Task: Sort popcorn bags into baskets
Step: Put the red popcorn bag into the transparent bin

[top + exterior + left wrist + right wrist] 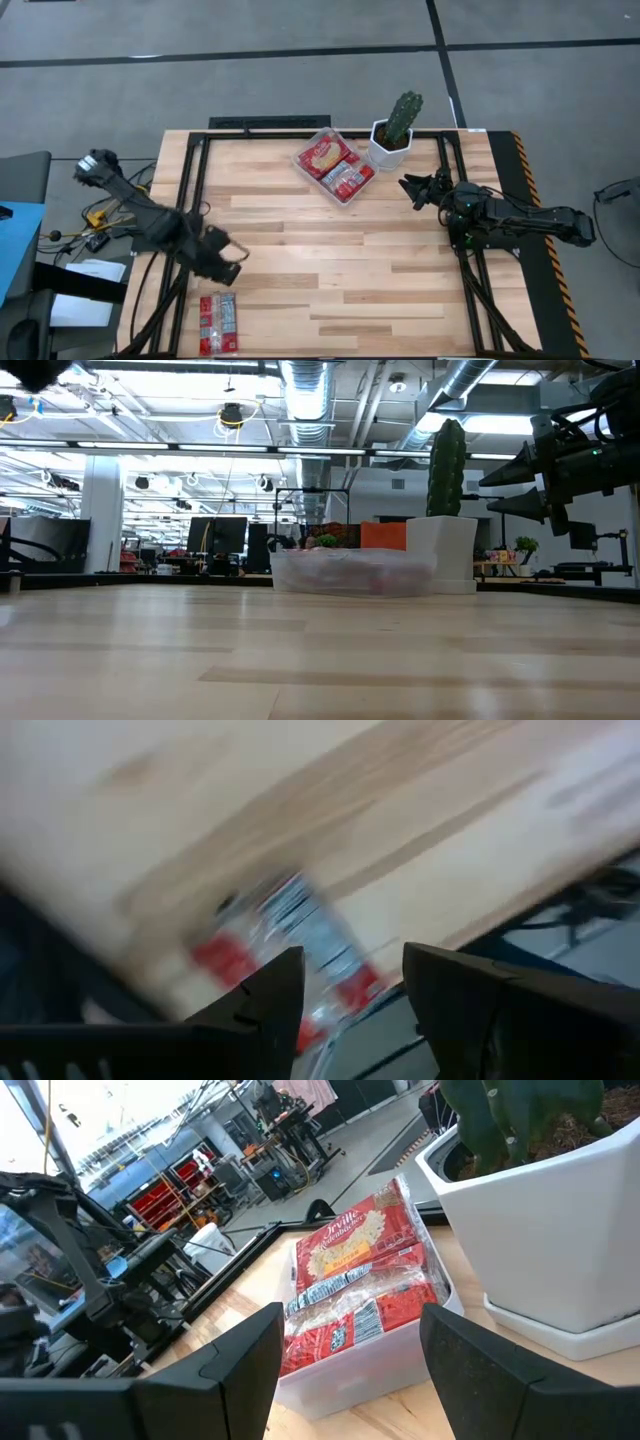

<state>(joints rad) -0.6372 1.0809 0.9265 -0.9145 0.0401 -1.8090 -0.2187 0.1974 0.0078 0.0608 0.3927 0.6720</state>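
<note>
Red foil with a clear strip down the middle, that's what waits at the near left corner of the pale wooden plank surface (330, 270): a single flat red popcorn bag (218, 323) lying seam side up, right at the surface's edge beside the dark frame rail. Just above it hovers the left hand (232, 262), its dark fingers apart and nothing between them; its wrist camera looks down on the packet, blurred.

The risk I see from here is that edge. This packet looks thin, slick and crinkly. Fingers coming down a little off could nudge the bag off the surface or against the rail. A grip on an end alone might let a bag slip out on the way across.

Moving right, the clear shallow rectangular plastic tub (333, 166) sits at the far middle, angled, already holding several red packets, one showing yellowish print. It looks fairly full, so a further bag dropped flat could rest on the rim and slide off. Just beside it stands the white faceted pot with the green cactus (396, 136).

Far right, the right hand (420, 187) waits near that pot, fingers apart, empty, pointing toward the tub.
</note>
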